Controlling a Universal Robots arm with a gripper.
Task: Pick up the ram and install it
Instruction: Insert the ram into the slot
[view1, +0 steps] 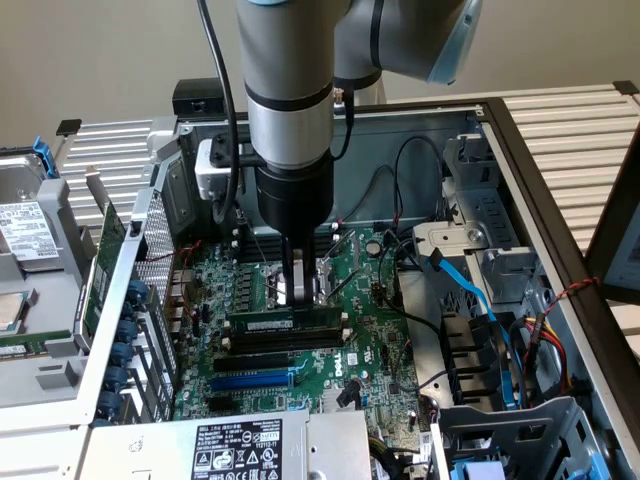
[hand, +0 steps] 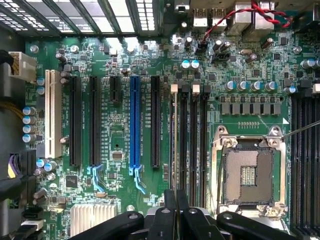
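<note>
**Jaws shut on a ram held above its slot**

You had the jaws closed on the ram and pointed straight down at the motherboard (view1: 370, 300). The ram (view1: 285, 324) was held on edge above the outermost black memory slot, the one on the side of the blue expansion slot (view1: 255, 380). It was between the jaws, not off to one side. Its long axis ran across the exterior view from left to right, parallel to the empty memory slots (hand: 193, 145) between it and the CPU socket (hand: 247, 172). In the wrist view the ram (hand: 173, 140) showed as a thin edge in line with the seam between the fingers (hand: 170, 207). The tips hung slightly to the exterior view's right of the stick's middle.
</note>
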